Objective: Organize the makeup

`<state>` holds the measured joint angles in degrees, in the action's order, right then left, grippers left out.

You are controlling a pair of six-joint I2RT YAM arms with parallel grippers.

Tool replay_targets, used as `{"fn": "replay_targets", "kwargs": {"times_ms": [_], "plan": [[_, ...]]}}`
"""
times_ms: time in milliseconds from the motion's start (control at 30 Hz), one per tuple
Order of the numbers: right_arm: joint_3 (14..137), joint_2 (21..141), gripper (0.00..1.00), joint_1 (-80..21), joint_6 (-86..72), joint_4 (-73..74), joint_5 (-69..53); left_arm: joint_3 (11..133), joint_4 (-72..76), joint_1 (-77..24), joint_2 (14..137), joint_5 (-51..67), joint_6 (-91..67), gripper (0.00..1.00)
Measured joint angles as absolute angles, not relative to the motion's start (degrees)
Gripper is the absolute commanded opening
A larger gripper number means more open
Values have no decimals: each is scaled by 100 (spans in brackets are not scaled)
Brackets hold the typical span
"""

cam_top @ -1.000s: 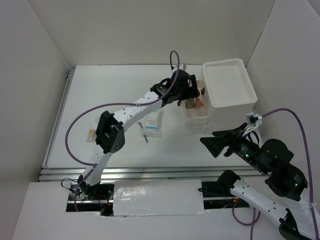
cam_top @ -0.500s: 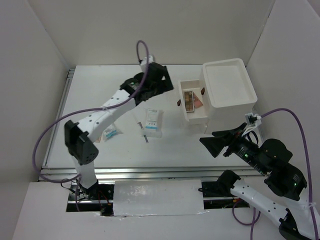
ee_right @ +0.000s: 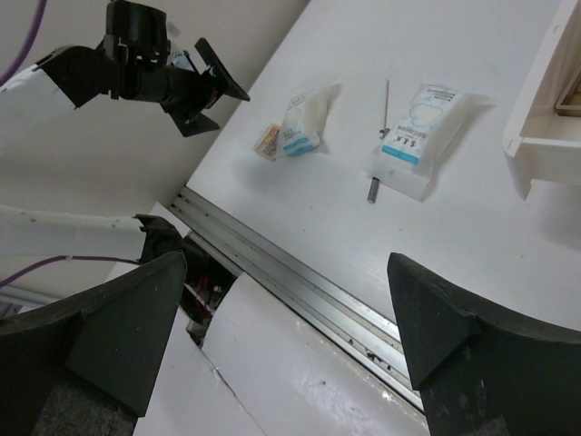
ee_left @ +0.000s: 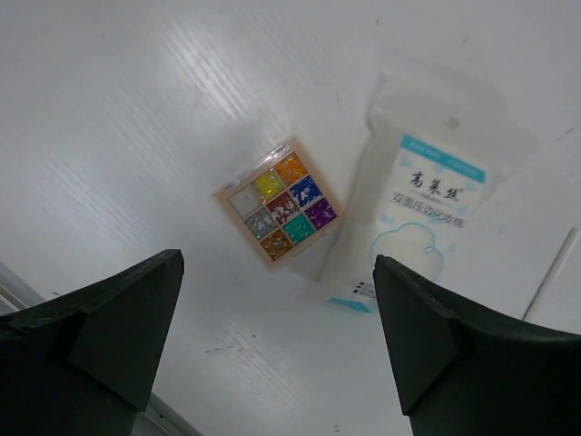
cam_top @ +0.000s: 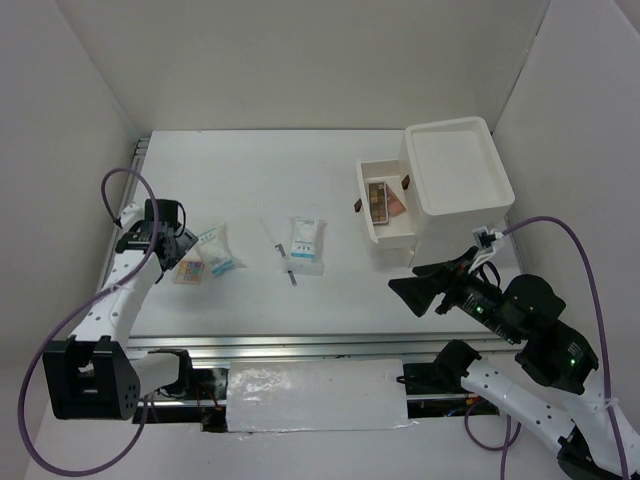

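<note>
Left arm: positioned at the left edge of the table [cam_top: 250,180]. The left gripper [cam_top: 180,243] hovers above the surface with its fingers [ee_left: 100,327] spread wide and nothing between them.

Directly below it, in the left wrist view, lies a small square palette [ee_left: 280,212] with nine coloured pans, flat on the table. A white-and-light-blue packet [ee_left: 427,213] lies just to its side, its edge touching or slightly overlapping the palette.

A second packet [cam_top: 307,243] lies near the table centre, well apart from the first. A thin dark pencil [cam_top: 288,270] lies just beside it, on its left.

The white drawer box [cam_top: 455,170] stands at the far right. Its drawer [cam_top: 372,232] is pulled out to the left and contains flat brown and pink palettes [cam_top: 378,200].

Right arm: the right gripper [cam_top: 425,285] is held above the near right of the table, fingers [ee_right: 109,327] fully apart, holding nothing
</note>
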<state>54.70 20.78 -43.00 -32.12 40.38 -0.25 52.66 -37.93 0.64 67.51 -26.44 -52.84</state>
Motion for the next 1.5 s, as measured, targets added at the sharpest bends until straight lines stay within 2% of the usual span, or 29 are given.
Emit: {"fn": "replay_targets", "kwargs": {"times_ms": [300,567,833,1500], "plan": [[5286,2075,100,-4300,-3210,3903,-156,4495,-3741,148,6160,-2512,-6049,99],[5277,1855,100,-4300,-3203,3905,-110,4707,-3461,185,7185,-2233,-6173,99],[5203,1837,100,-4300,-3146,3916,-106,4368,-3378,329,7317,-2115,-6851,99],[5203,1890,100,-4300,-3013,3916,-75,5124,-3457,523,9006,-2119,-7699,99]]}}
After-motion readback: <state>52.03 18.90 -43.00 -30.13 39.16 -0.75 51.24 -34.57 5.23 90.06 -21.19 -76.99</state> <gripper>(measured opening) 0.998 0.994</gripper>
